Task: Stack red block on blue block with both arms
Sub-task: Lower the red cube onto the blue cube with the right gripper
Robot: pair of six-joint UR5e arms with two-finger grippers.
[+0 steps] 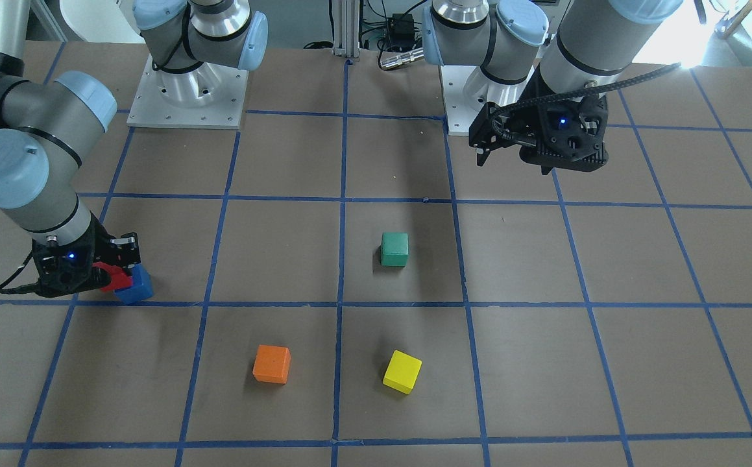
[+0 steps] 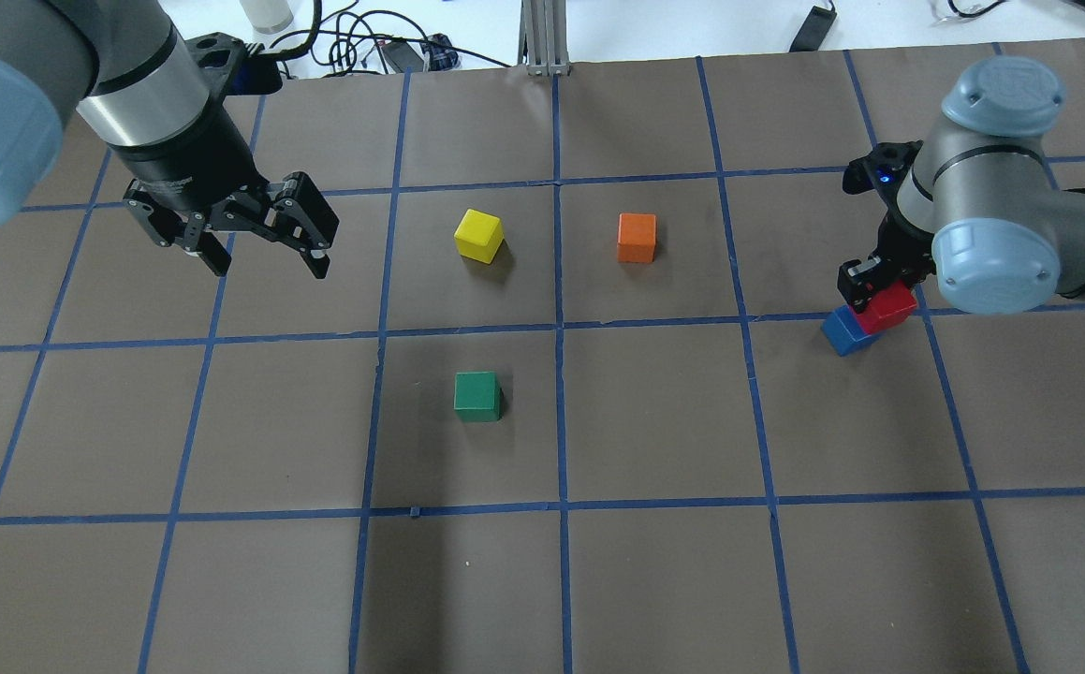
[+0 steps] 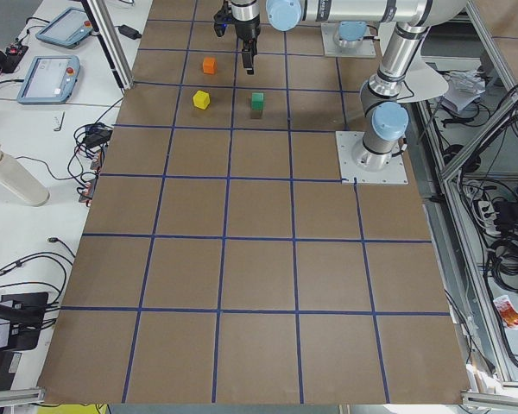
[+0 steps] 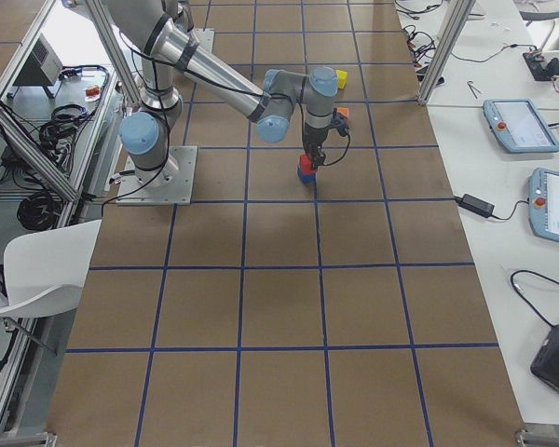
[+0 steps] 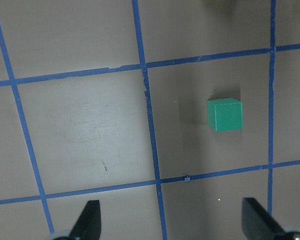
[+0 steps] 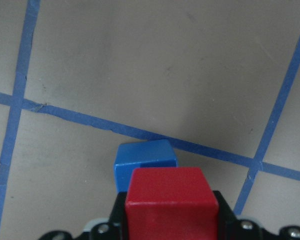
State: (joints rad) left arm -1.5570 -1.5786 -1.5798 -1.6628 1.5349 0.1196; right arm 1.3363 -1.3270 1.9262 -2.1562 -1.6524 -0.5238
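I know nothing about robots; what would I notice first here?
The right gripper clamps the red block partly over the blue block, at the robot's right of the table. The left gripper hangs open above the other side. Between them lie a green cube, a yellow cube and an orange cube.

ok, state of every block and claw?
Left black claw: open, empty, hovering.
Right black claw: shut on small matte red cube.
Red cube: held over small solid blue cube, offset.
Blue cube: on brown table, partly under red.
Green cube: free on table.
Yellow cube: free on table.
Orange cube: free on table.
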